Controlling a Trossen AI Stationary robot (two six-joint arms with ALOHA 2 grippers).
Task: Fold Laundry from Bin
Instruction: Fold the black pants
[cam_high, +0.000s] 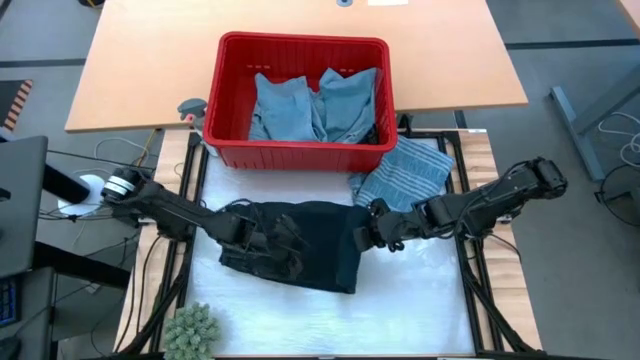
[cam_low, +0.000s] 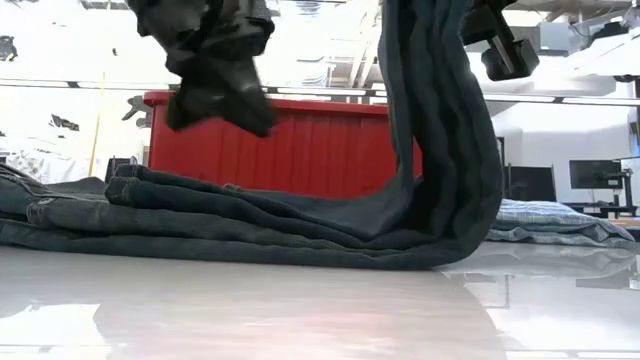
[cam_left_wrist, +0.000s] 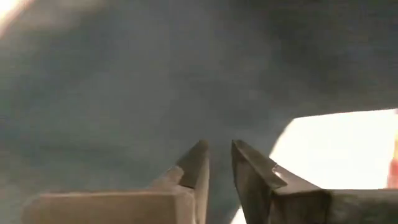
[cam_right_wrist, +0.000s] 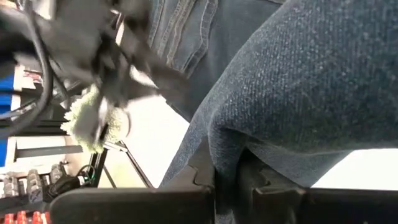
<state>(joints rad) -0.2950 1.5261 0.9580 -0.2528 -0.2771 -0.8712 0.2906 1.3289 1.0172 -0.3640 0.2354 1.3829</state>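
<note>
A dark denim garment (cam_high: 300, 250) lies in flat layers on the white table top, in front of the red bin (cam_high: 300, 40). My right gripper (cam_high: 372, 237) is shut on the garment's right side and holds it up off the table. My left gripper (cam_high: 268, 240) hangs above the garment's left part (cam_low: 120, 195). Its fingers (cam_left_wrist: 199, 162) stand nearly together, and nothing shows between them. Light blue laundry (cam_high: 310, 105) fills the bin. A striped grey-blue piece (cam_high: 410, 170) lies on the table by the bin's right corner. My right gripper pinches a bulging fold of the denim (cam_right_wrist: 249, 149) between its two fingers, at the garment's right side. It comes in from the table's right, slanting down. The cloth rises in a thick column (cam_low: 440, 150) to the gripper. The rest lies on the table.
The bin's front wall (cam_low: 300, 140) stands close behind the garment. A green fuzzy thing (cam_high: 195, 330) sits at the table's near left corner. Bare white table top (cam_high: 420, 300) lies to the near right. Black frame rails run along both sides.
</note>
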